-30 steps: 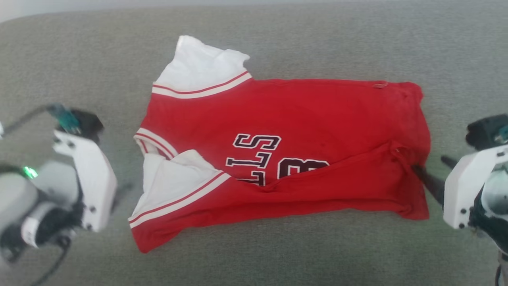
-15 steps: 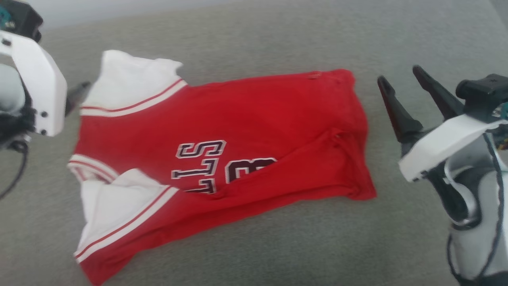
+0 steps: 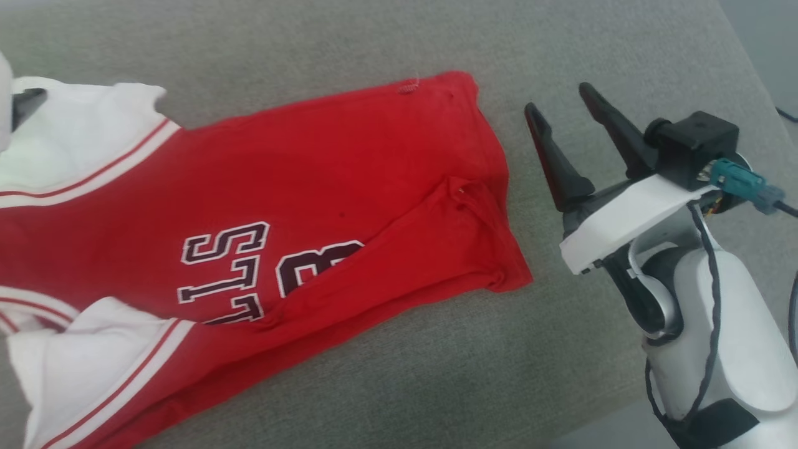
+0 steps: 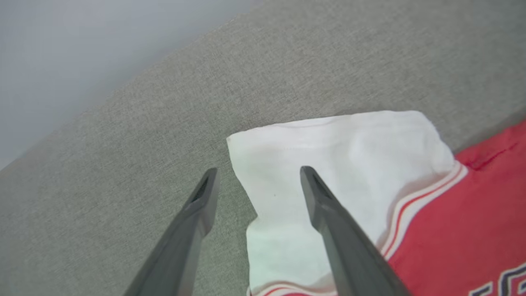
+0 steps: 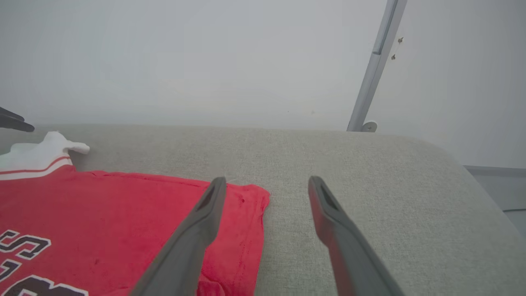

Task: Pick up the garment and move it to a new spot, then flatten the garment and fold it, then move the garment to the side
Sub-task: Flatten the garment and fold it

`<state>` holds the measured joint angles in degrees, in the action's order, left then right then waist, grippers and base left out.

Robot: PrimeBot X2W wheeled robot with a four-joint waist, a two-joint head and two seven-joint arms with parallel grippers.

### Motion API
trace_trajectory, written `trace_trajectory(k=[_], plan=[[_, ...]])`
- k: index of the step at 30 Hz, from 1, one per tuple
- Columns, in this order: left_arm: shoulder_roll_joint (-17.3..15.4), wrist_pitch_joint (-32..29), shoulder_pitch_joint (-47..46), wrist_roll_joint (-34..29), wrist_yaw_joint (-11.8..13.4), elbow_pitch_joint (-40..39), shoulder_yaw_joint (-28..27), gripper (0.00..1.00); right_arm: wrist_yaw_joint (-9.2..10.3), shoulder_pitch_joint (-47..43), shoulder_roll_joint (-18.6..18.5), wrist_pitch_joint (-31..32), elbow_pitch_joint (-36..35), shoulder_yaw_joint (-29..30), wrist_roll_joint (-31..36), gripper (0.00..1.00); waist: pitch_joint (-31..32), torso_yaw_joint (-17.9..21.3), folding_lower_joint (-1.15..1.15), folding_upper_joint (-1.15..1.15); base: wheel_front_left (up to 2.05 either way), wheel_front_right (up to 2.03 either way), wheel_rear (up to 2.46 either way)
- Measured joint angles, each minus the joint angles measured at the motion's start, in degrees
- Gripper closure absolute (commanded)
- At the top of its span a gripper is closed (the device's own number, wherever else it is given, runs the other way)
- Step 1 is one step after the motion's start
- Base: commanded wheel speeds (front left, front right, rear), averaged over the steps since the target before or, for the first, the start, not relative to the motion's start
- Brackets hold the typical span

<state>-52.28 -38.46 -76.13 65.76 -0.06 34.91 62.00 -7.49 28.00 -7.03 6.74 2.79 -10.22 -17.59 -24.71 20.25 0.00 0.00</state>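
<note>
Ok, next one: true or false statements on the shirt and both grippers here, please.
1. The small red jersey T-shirt with white sleeves lies on the grey fabric surface. True.
2. The right gripper is shut on the shirt's hem. False: it is open, beside the hem and apart from it.
3. The left gripper is open, by a white sleeve. True.
4. No lettering shows on the shirt. False: black lettering shows, partly covered by a fold.

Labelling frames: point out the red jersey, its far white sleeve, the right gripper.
Red jersey T-shirt [image 3: 349, 168], head view, plain red body.
White short sleeve [image 4: 349, 144], left wrist view, sleeve's middle.
Right gripper [image 3: 557, 96], head view, between fingertips.
</note>
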Motion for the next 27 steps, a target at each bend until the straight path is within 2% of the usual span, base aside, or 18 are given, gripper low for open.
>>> trace_trajectory(k=[7, 14, 15, 16, 17, 22, 27], plan=[[2.3, -2.8, -1.1, 0.5, -1.0, 9.5, 0.5, 0.0, 0.0, 1.5, 0.1, 0.3, 0.8, -1.9, -0.5, 0.0, -3.6, 2.2, 0.0, 0.0, 0.0, 0.0, 0.0], [4.4, -4.1, -3.0, 1.2, -1.8, 14.7, 0.2, 0.0, 0.0, 3.3, -0.7, 2.2, 1.6, -3.4, -1.9, 0.0, -5.0, 2.3, 0.0, 0.0, 0.0, 0.0, 0.0], [4.7, -4.8, -3.3, 1.3, -2.0, 15.2, 0.2, 0.15, 0.0, 3.5, -0.7, 2.8, 1.8, -3.4, -2.3, 0.0, -5.2, 2.2, 0.0, 0.0, 0.0, 0.0, 0.0], [5.1, -5.3, -3.7, 1.4, -2.2, 15.7, 0.2, 0.73, 0.0, 4.0, -0.7, 3.5, 2.1, -3.5, -2.8, 0.0, -5.3, 2.1, 0.0, 0.0, 0.0, 0.0, 0.0], [5.6, -5.7, -4.0, 1.6, -2.2, 16.1, 0.1, 1.0, 0.0, 4.6, -0.9, 4.3, 2.5, -3.5, -3.2, 0.0, -5.5, 1.9, 0.0, 0.0, 0.0, 0.0, 0.0], [8.3, -5.7, -5.7, 1.2, -3.1, 16.8, 0.6, 1.0, 0.0, 9.5, -2.4, 6.9, 4.4, -3.7, -3.5, 0.0, -6.5, 0.5, 0.0, 0.0, 0.0, 0.0, 0.0], [11.4, -4.8, -7.7, 0.9, -3.7, 18.1, 0.6, 1.0, -0.01, 15.0, -4.3, 11.5, 9.5, -4.7, -3.4, 0.0, -7.7, -1.8, 0.0, 0.0, 0.0, 0.0, 0.0]])
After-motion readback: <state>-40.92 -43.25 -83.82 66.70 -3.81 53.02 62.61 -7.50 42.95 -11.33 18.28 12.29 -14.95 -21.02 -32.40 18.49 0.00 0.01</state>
